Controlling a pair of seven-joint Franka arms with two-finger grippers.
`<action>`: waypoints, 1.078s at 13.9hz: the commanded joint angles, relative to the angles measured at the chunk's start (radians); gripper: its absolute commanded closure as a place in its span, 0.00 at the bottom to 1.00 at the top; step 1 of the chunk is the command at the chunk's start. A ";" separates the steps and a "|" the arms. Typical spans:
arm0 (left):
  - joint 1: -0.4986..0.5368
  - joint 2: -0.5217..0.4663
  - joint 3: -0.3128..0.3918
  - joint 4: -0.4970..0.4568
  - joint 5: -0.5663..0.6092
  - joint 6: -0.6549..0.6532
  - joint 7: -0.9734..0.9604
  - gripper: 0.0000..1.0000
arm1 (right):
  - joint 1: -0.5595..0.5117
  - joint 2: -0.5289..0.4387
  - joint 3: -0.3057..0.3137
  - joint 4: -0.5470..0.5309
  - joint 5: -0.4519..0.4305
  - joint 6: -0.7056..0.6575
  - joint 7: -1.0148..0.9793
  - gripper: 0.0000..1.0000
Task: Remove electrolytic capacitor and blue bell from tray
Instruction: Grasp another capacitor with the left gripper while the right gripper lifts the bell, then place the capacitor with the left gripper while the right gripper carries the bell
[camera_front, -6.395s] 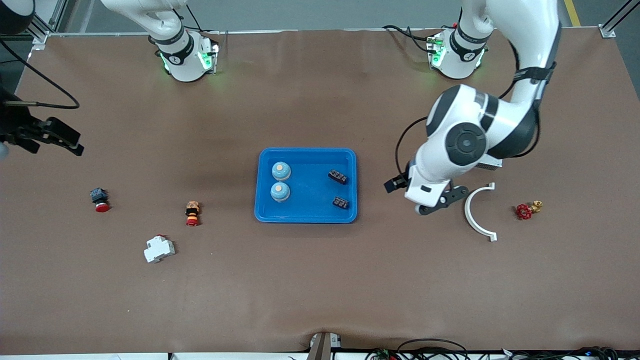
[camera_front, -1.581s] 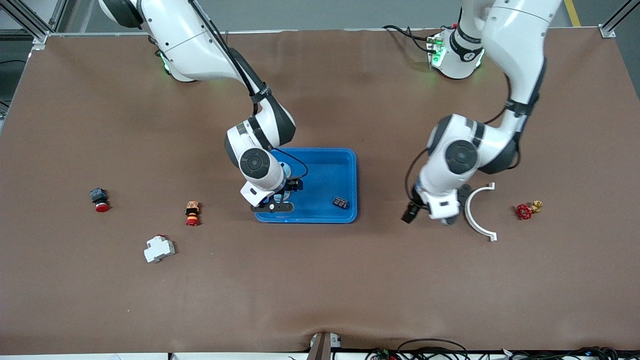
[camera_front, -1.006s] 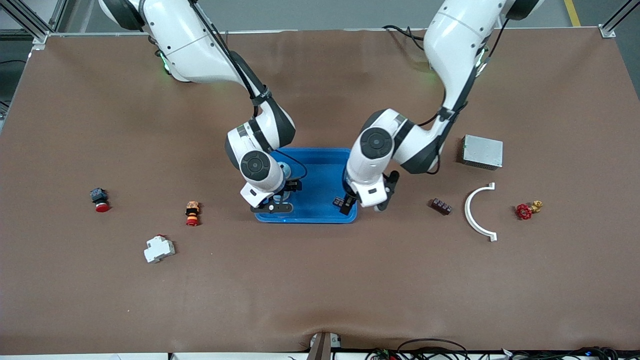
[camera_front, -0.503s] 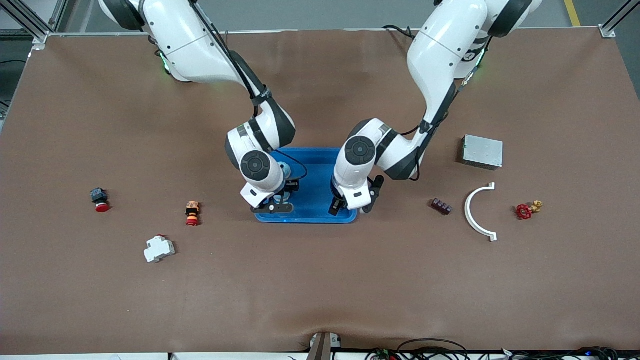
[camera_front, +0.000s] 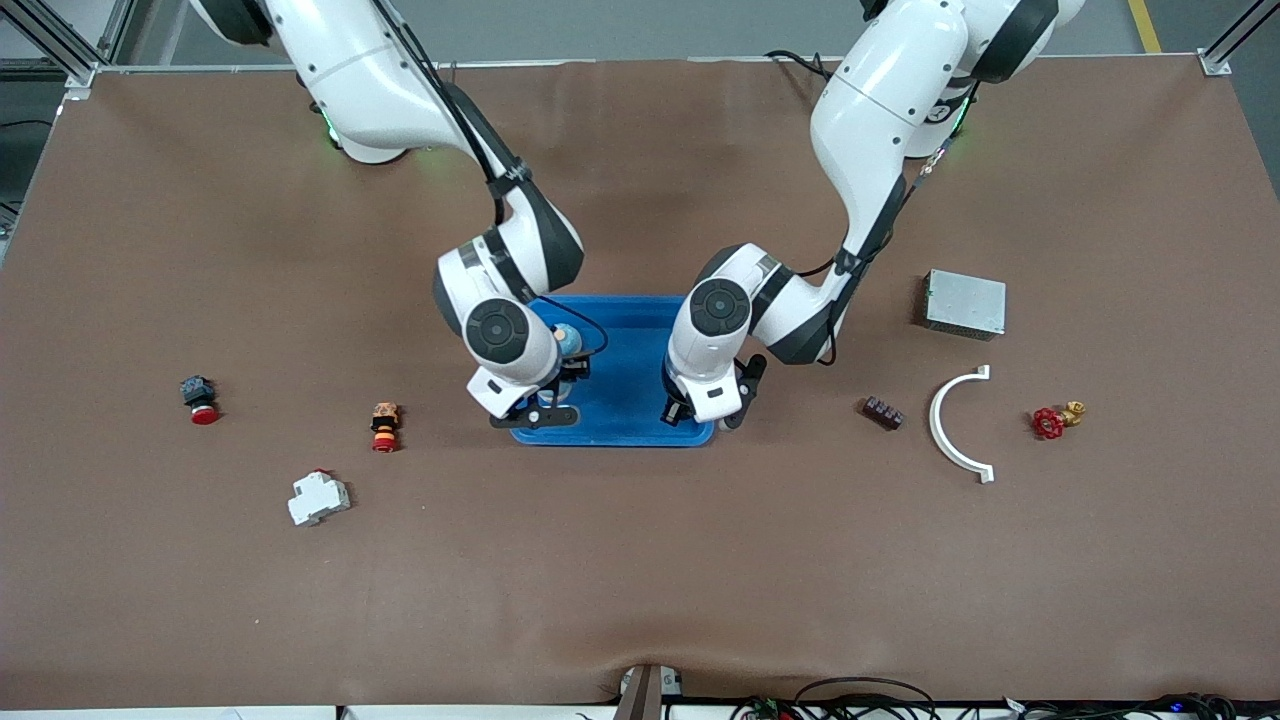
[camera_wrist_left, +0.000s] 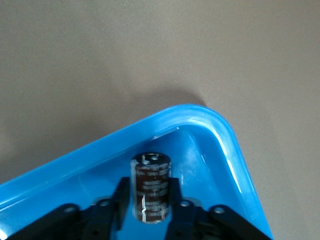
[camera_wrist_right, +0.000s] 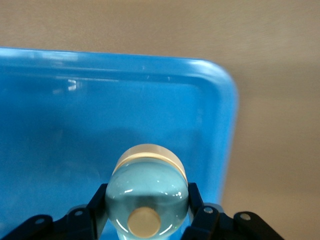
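Note:
My left gripper (camera_wrist_left: 148, 186) is shut on a dark brown capacitor (camera_wrist_left: 151, 195) low over a corner of the blue tray (camera_wrist_left: 220, 135). My right gripper (camera_wrist_right: 147, 198) is shut on a pale blue bell (camera_wrist_right: 145, 182) with a beige button, over the tray (camera_wrist_right: 220, 90). In the front view both grippers sit at the tray's (camera_front: 610, 301) edge nearest the camera, the left gripper (camera_front: 700, 412) at the left arm's end and the right gripper (camera_front: 535, 408) at the right arm's end. A second bell (camera_front: 567, 340) stands in the tray. Another capacitor (camera_front: 883, 412) lies on the table.
Toward the left arm's end lie a grey metal box (camera_front: 964, 303), a white curved piece (camera_front: 939, 434) and a red valve (camera_front: 1050, 422). Toward the right arm's end lie an orange-red button (camera_front: 384, 425), a white breaker (camera_front: 318, 497) and a red mushroom button (camera_front: 200, 400).
The left gripper came down into the tray and shut on the capacitor. The right gripper moved far toward the left arm's end and shut on the bell.

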 joint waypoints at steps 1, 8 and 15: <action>-0.002 -0.012 0.009 0.016 0.024 -0.004 -0.015 1.00 | -0.105 -0.103 0.009 -0.023 -0.004 -0.093 -0.194 0.83; 0.076 -0.205 0.009 -0.007 0.025 -0.224 0.106 1.00 | -0.409 -0.183 0.006 -0.102 -0.054 -0.146 -0.823 0.82; 0.316 -0.379 0.012 -0.226 0.027 -0.313 0.561 1.00 | -0.516 -0.319 -0.010 -0.443 -0.111 0.224 -1.034 0.82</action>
